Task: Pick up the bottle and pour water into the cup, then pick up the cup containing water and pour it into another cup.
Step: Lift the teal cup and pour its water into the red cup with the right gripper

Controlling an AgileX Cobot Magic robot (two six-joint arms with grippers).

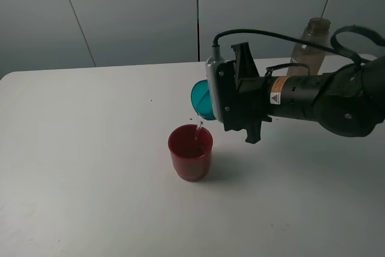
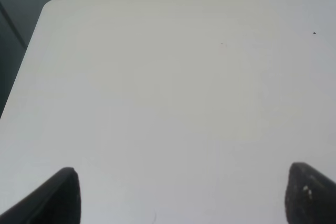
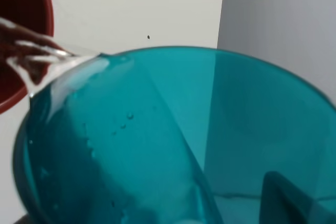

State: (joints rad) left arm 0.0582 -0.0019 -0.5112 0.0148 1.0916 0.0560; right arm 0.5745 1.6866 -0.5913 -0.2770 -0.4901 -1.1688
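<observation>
My right gripper is shut on the teal cup and holds it tipped on its side just above the dark red cup. A thin stream of water runs from the teal rim into the red cup. In the right wrist view the teal cup fills the frame, with water spilling over its lip toward the red cup. The smoky bottle stands upright behind the right arm, partly hidden. My left gripper is open over bare table, holding nothing.
The white table ends at a rounded far-left corner. A grey panelled wall stands behind the table. The right arm and its cable stretch across the right half.
</observation>
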